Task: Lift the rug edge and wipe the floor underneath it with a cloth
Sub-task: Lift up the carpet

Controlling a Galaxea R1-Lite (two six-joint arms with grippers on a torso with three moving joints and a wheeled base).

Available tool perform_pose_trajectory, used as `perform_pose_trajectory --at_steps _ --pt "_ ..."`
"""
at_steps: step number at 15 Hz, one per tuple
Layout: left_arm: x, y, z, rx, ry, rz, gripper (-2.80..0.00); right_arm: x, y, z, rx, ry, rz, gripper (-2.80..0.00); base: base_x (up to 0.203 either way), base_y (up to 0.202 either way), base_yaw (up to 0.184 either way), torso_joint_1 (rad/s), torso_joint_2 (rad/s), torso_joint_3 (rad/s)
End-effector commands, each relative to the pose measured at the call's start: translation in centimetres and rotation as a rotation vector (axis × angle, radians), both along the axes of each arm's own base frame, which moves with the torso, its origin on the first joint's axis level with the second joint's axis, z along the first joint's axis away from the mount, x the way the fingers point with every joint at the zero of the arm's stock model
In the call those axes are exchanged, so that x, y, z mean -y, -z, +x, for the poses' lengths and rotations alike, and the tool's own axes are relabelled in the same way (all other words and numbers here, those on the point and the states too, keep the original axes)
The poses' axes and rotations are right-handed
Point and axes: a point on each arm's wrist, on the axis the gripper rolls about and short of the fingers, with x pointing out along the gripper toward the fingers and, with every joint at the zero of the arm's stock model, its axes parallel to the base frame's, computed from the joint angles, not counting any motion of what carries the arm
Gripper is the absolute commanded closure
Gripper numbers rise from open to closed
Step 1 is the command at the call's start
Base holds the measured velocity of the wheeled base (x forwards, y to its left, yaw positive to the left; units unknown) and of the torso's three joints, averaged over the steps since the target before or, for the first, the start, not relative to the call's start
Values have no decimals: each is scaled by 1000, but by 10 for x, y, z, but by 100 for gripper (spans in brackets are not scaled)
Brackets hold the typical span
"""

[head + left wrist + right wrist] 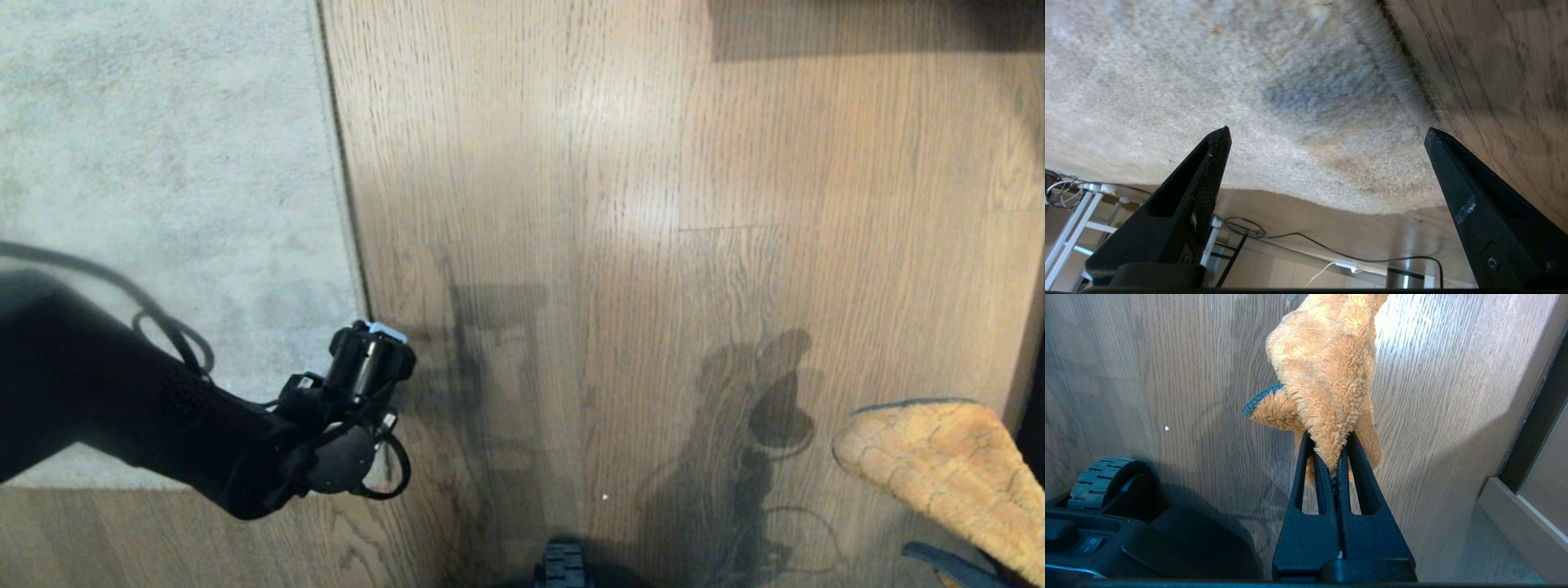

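**Rug edge flat on the floor, left gripper spread above its near corner**

The rug edge point(341, 163) runs as a straight line up the head view, with the pale grey rug point(163, 163) to its left and the bare brown floor point(653, 204) to its right. The border lies flat against the planks along the whole visible stretch, and a thin dark seam marks where the pile meets the wood. The rug's near border shows low in the head view, below the black arm.

The left gripper point(1327, 134) is at the rug's near corner, close to the edge. In the left wrist view its two black fingers point(1208, 171) stand wide apart with nothing between them. One finger is over the grey pile; the other is about at the line where the rug meets the floor. Whether the tips touch the rug cannot be told. In the head view the left arm point(122, 408) reaches in from the left, and its wrist and cables hide the fingers.

The right gripper point(1337, 465) is low on the right, above bare floor and well apart from the rug. Its fingers are pressed together on the cloth point(1323, 367), a fluffy orange-tan rag with a strip of dark blue trim, which extends past the fingertips. In the head view only the cloth point(947, 465) shows at the lower right corner. A ribbed black wheel point(1102, 477) of the robot's base sits near the right gripper.
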Motion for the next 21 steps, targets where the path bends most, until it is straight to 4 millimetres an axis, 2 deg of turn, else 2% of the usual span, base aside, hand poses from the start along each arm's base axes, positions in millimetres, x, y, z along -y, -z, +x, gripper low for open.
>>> perform_pose_trajectory --at_steps 1,9,14,21 --pt "2 8 4 -11 -5 12 -280 0 0 0 -1 -1 -1 0 0 0 0 0 0 0" --pt "1 5 17 15 -12 42 -280 0 0 0 0 -1 -1 0 0 0 0 0 0 0" --pt "-12 -4 30 62 1 123 -280 0 0 0 -2 -1 -1 0 0 0 0 0 0 0" --pt "-23 -13 37 86 -10 161 -280 0 0 0 -2 -1 -1 0 0 0 0 0 0 0"
